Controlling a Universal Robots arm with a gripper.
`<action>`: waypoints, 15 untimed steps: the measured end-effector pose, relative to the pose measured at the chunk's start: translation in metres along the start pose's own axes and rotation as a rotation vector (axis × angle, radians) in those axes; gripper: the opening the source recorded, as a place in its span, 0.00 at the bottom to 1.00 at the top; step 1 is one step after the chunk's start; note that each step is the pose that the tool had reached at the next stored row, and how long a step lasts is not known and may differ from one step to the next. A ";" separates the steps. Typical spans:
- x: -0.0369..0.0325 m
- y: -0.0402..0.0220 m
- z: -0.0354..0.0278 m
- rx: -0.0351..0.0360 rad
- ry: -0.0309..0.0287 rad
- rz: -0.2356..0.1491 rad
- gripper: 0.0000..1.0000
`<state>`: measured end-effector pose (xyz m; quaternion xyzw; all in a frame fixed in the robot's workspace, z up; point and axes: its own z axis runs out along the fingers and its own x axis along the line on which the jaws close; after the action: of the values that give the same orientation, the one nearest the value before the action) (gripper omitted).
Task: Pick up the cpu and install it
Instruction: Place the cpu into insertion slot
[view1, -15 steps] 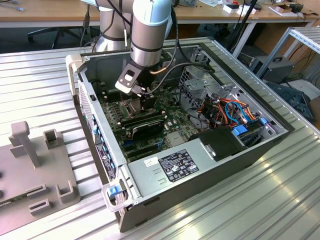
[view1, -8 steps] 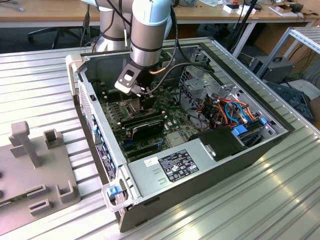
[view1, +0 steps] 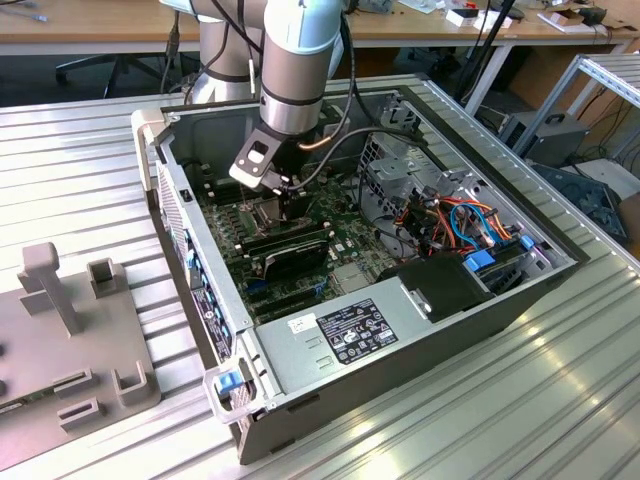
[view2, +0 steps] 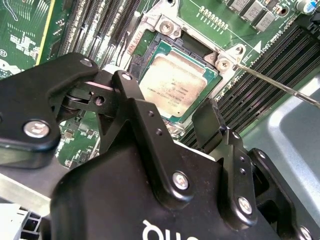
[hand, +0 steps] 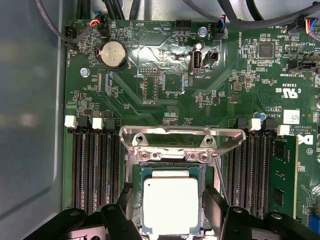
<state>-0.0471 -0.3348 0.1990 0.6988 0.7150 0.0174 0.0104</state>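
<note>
The black gripper (hand: 169, 195) has its jaws open just above the cpu (hand: 170, 212), a thin square silver-grey-topped chip. The cpu lies flat in the metal-framed socket (hand: 182, 134) on the green motherboard (hand: 165, 85).

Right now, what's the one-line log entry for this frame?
cpu: flat in socket, metal top up | gripper: low over cpu | load frame: swung open | grip: none

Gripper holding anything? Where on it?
No: the gripper is open just above the cpu at the socket, not holding it.
</note>
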 end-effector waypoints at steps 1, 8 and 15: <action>0.0000 0.0000 -0.0006 -0.0001 0.0001 0.000 0.68; 0.0000 0.0004 -0.0036 0.0000 0.0001 0.000 0.68; 0.0002 0.0009 -0.0037 0.0001 -0.0007 0.022 0.68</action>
<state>-0.0463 -0.3346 0.2027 0.7066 0.7073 0.0173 0.0104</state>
